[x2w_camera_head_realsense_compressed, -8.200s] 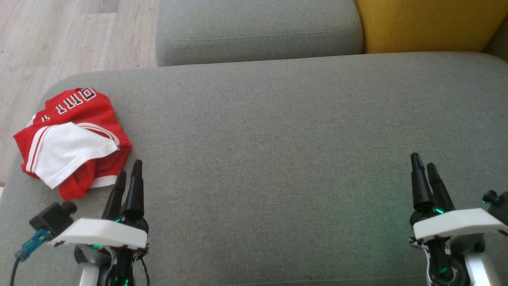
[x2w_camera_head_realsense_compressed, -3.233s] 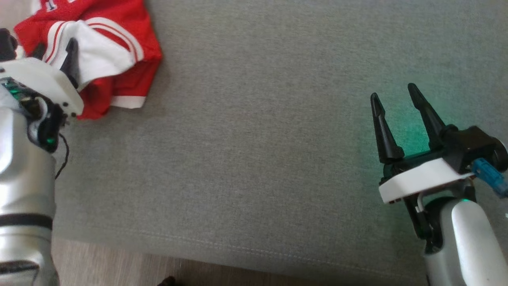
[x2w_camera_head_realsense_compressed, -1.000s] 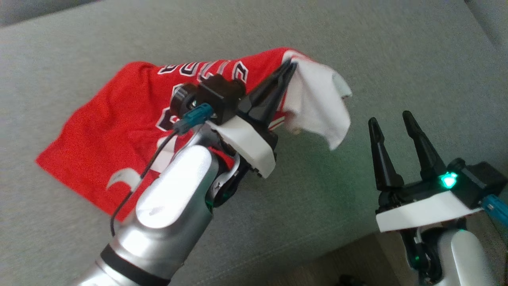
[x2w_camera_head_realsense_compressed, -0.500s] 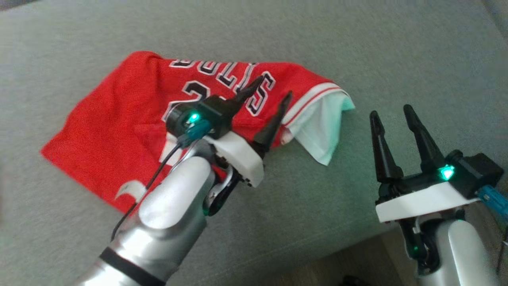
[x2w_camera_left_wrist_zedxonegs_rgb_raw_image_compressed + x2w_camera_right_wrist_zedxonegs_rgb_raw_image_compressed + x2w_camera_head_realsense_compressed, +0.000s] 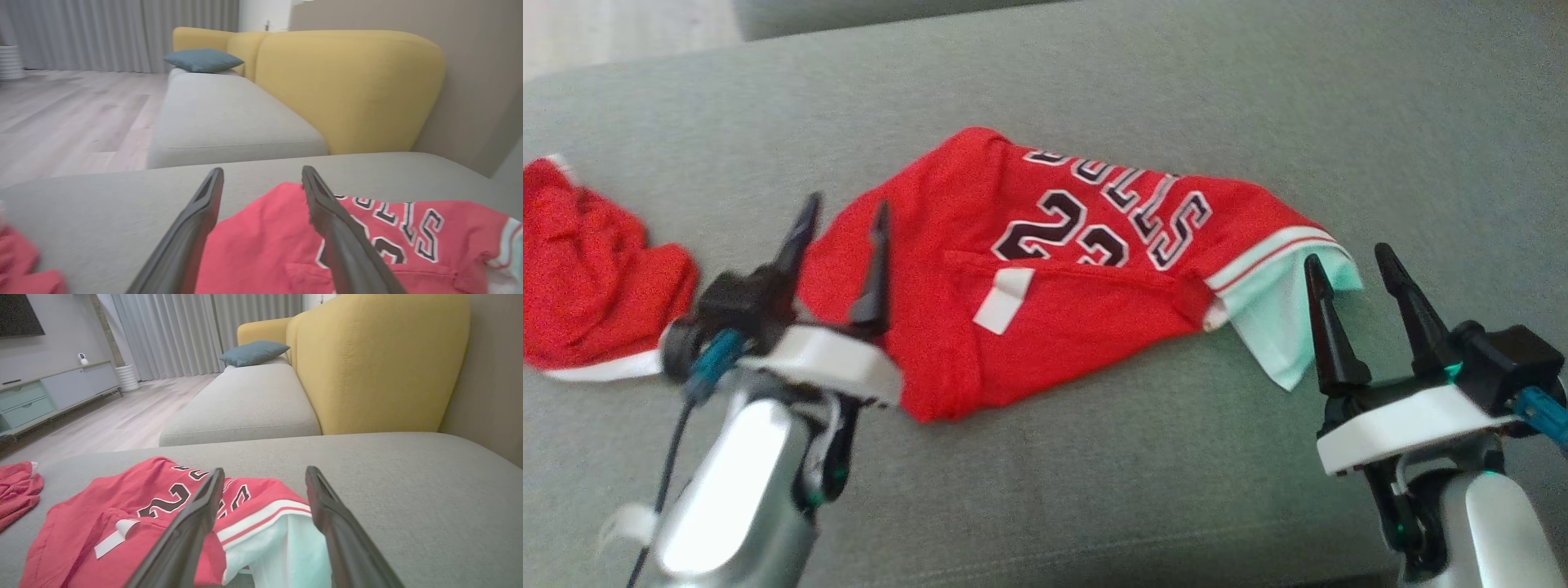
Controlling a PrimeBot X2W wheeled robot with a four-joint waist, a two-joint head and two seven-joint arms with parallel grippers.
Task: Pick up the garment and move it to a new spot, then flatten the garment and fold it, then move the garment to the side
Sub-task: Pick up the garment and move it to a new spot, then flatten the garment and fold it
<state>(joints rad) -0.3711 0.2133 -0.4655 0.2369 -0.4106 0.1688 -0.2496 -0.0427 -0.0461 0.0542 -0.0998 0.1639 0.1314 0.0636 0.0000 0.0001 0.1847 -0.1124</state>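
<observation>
Grey cushion (image 5: 1094, 457) carries the red garment (image 5: 1054, 318) at its middle, creased, with the pale hem doubled over on the right. If you pinch only one layer, the cloth may bunch rather than flatten. A second red cloth (image 5: 588, 269) lies to the left and could snag. Left gripper (image 5: 845, 208) and right gripper (image 5: 1347, 253) have their fingers wide apart and hold nothing, each at an opposite garment edge.

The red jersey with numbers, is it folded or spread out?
Spread out but rumpled: the red jersey lies across the grey cushion, lettering showing, one part creased over.
</observation>
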